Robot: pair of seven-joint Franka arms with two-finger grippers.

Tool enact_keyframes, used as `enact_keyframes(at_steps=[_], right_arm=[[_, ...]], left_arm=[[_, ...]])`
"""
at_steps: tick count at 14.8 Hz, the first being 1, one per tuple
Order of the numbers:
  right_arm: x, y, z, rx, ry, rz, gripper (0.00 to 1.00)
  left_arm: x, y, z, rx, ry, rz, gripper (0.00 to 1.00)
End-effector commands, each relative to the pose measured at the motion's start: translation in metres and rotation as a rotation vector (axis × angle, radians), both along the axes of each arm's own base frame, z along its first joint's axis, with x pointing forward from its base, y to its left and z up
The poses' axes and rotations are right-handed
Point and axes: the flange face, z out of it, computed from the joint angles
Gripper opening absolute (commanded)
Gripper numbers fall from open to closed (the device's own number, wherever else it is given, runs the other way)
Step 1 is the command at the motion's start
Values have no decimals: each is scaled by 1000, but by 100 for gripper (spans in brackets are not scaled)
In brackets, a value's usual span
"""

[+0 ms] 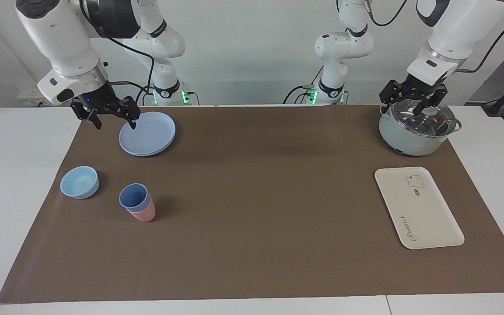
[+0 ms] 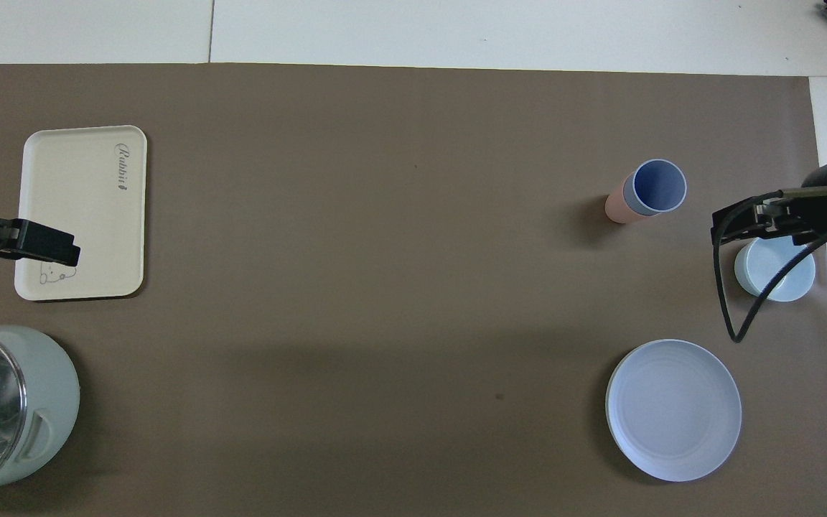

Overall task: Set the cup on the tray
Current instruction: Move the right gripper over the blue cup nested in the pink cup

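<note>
The periwinkle-blue cup (image 1: 134, 196) stands nested inside a pink cup (image 1: 145, 214) on the brown mat, toward the right arm's end; it also shows in the overhead view (image 2: 658, 186). The cream tray (image 1: 418, 209) lies flat and bare toward the left arm's end, also seen from overhead (image 2: 83, 208). My right gripper (image 1: 114, 123) is open and empty, raised high above the table. My left gripper (image 1: 403, 108) is open and empty, raised high above the table.
A light-blue bowl (image 1: 79, 182) sits beside the cups, closer to the table's end. The round blue plate (image 2: 673, 409) lies nearer to the robots than the cups. A pale green pot (image 1: 416, 131) with a glass lid stands nearer to the robots than the tray.
</note>
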Motion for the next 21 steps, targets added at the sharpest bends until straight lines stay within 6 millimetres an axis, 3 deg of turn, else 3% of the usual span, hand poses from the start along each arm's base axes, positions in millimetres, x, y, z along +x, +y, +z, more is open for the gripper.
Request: enact_keyframes(at_steps=[1,7,11,14,19,21], right_arm=[[-6,1,2,-3,-5,1,100],[-8,-4,0,-3,3,-2,100],[13,-11,-7,17,-74,-103,97],[35,-22,-22,21,-89,-257,96],[104,-46,-69,118,-26,-501,93],[121,-52,-84,123,-19,-573,92]], left_arm=[[-5,1,1,-8,4,13,100],[-5,1,0,-8,6,13,100],[-5,1,0,-8,6,13,100],[-5,1,0,-8,7,12,100],[-5,1,1,-8,4,13,100],[-5,1,1,-8,6,12,100]])
